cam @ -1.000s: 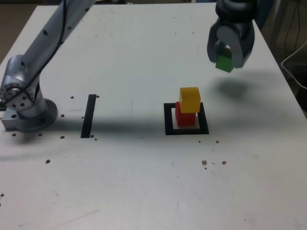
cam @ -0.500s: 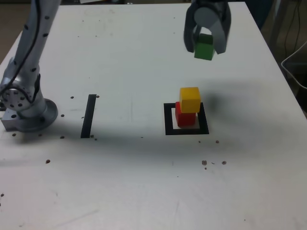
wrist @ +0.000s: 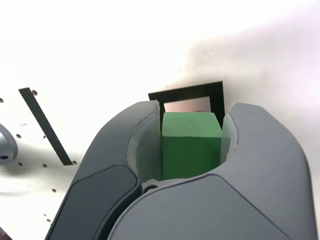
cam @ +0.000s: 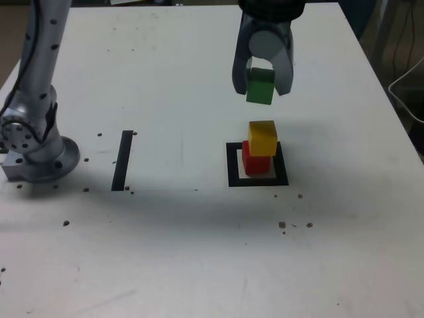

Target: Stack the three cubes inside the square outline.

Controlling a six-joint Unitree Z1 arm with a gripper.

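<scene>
Well, at the exterior view's left the arm's base (cam: 43, 156) stands on the pale table (cam: 159, 265), and the black strip (cam: 122, 160) lies alone just right of it. Farther right is the square outline (cam: 233, 165), thick and black around a pale centre, with the red cube (cam: 256, 162) inside it. Above these, the gripper (cam: 262, 91) has the green cube (cam: 260, 87) pinched between its rounded grey fingers, raised clear of the stack. The yellow cube (cam: 262, 138) sits on the red one, seeming slightly right of it.

I'd say the third cube's placement is in hand: the next move calls for lining it up over the yellow top, lowering gently, then letting go. All three look matte, plain and alike in size; the green one is deep-toned, its upper face lighter.
</scene>
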